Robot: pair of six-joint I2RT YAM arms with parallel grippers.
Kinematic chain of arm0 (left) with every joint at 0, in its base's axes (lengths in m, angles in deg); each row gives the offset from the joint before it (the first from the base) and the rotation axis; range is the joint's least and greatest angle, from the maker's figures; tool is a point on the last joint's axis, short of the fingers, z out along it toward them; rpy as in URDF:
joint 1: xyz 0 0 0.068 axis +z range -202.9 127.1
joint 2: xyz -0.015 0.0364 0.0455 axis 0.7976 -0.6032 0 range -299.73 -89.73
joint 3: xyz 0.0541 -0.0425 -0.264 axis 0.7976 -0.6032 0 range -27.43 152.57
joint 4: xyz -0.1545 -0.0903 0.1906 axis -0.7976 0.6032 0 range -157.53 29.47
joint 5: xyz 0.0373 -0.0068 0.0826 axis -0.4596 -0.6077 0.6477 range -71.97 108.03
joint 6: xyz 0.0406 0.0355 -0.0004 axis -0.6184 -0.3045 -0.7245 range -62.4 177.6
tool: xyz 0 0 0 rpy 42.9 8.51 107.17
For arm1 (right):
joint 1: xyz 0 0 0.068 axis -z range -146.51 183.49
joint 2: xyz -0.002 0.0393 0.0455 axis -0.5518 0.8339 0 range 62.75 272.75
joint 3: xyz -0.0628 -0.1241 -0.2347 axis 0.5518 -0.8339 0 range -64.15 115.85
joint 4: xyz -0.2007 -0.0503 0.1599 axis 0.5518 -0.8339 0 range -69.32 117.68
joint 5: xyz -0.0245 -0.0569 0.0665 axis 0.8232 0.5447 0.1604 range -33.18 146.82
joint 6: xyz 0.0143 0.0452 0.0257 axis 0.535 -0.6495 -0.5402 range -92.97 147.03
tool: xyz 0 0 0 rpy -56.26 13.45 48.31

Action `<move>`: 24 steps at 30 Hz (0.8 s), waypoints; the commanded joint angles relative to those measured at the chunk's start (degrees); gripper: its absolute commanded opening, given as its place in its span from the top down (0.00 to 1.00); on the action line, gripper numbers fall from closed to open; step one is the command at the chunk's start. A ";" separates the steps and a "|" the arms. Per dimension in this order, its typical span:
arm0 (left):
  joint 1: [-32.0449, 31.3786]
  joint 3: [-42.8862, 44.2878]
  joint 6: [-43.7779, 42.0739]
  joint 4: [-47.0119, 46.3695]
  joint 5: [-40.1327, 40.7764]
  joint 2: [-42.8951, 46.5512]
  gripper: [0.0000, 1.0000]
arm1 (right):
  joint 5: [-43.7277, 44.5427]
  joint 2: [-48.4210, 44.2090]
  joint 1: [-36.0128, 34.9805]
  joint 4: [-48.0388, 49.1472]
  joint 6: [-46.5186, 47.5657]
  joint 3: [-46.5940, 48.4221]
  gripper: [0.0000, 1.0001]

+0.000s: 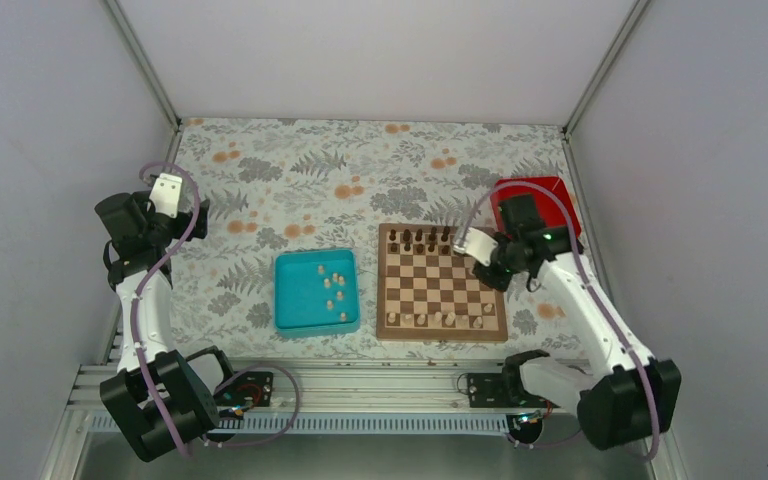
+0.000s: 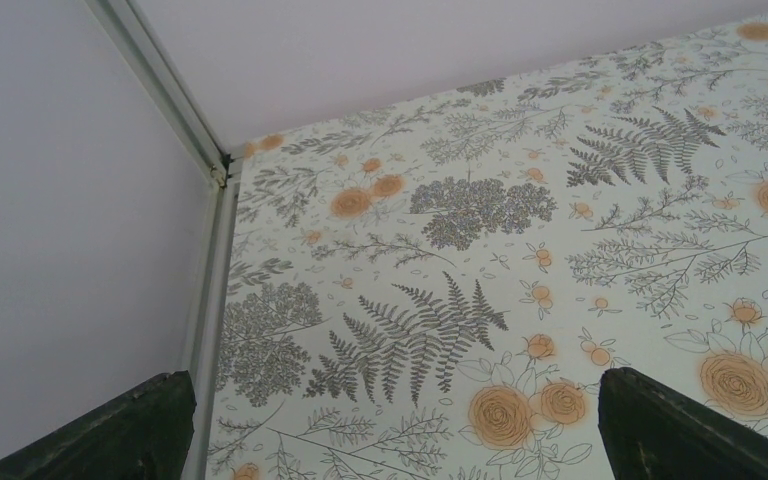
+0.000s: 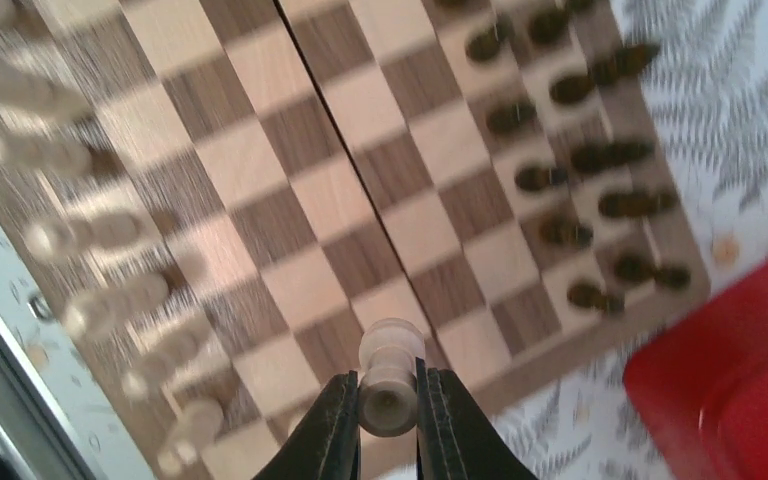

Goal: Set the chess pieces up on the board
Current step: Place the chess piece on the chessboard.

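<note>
Pale chess piece (image 3: 391,348) is held clamped in right tool (image 3: 388,392), board (image 3: 360,200) below it, presumably for placement; left tool (image 2: 392,425) spread wide, empty.

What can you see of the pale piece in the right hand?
The pale chess piece is a small turned chessman, beige and wooden-looking, with a wider rounded end and a narrower waist; its type is unclear. The right hand is shut on it, clamping both sides of its lower body, so the rounded end sticks out past the fingertips. It hangs over the chessboard's edge squares on the side near the red box, and nothing else visibly touches it.
</note>
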 commanded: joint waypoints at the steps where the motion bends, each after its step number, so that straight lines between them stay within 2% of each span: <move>1: 0.43 0.87 -0.08 -0.06 -1.35 -0.14 0.00 | 0.60 -6.11 7.59 -3.83 7.04 -5.92 0.92; 8: 0.42 0.95 -0.12 -0.05 -0.88 -0.01 0.00 | 1.21 -12.11 14.65 -7.13 13.91 -11.43 0.93; 16: 0.48 1.02 -0.12 -0.31 -0.01 -1.52 0.00 | 1.67 -14.26 15.00 -11.52 18.25 -13.52 0.93; 24: 0.49 1.01 -0.31 -0.51 1.89 -1.30 0.00 | 1.49 -12.53 15.00 -12.61 25.45 -14.54 0.93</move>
